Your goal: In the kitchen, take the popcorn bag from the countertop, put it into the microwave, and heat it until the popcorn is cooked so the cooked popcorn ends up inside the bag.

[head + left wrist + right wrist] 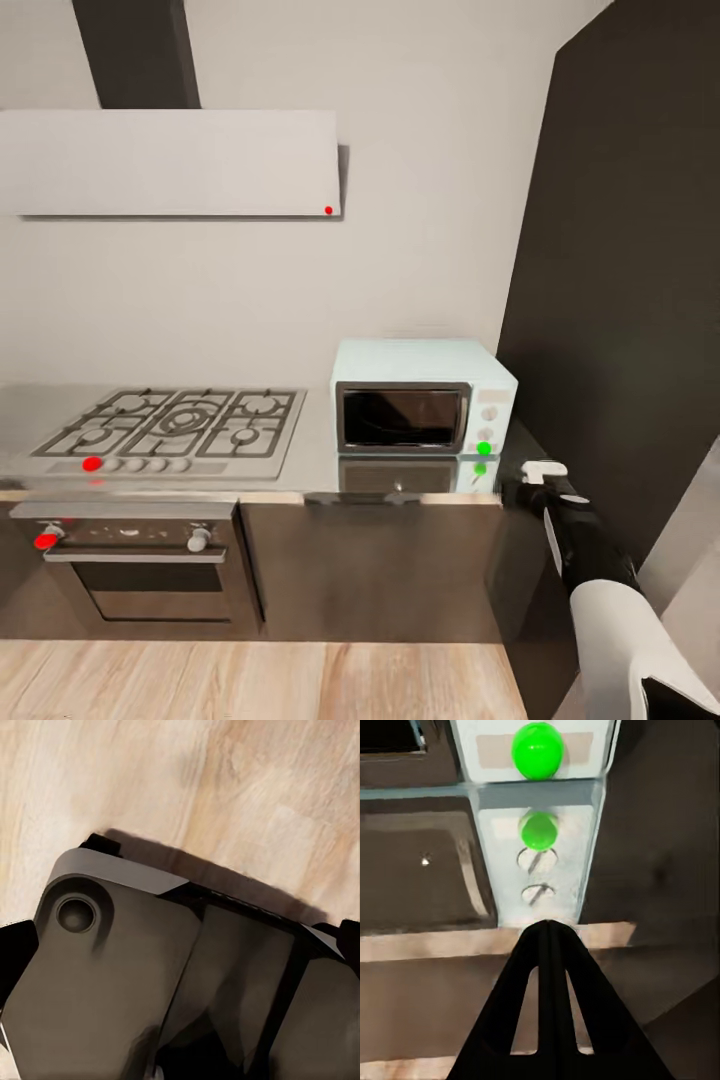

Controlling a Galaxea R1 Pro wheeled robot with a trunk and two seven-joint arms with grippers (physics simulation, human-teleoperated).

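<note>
Your right pincer (547, 937) has its fingers pressed together, tips meeting in a point, nothing between them. It hangs just off the front edge of the bench (320, 470), aimed at the microwave's (420, 405) control panel, where a green dot (538, 750) glows above its own reflection in the glossy slab. The door reads as closed, and the dark glass hides what lies behind it. On the left wrist view, over the wood floor (225, 787), I cannot tell that pincer's state. Judged: the panel is rigid and smooth; address the dot squarely with the closed tips, since a glancing touch may slip.
</note>
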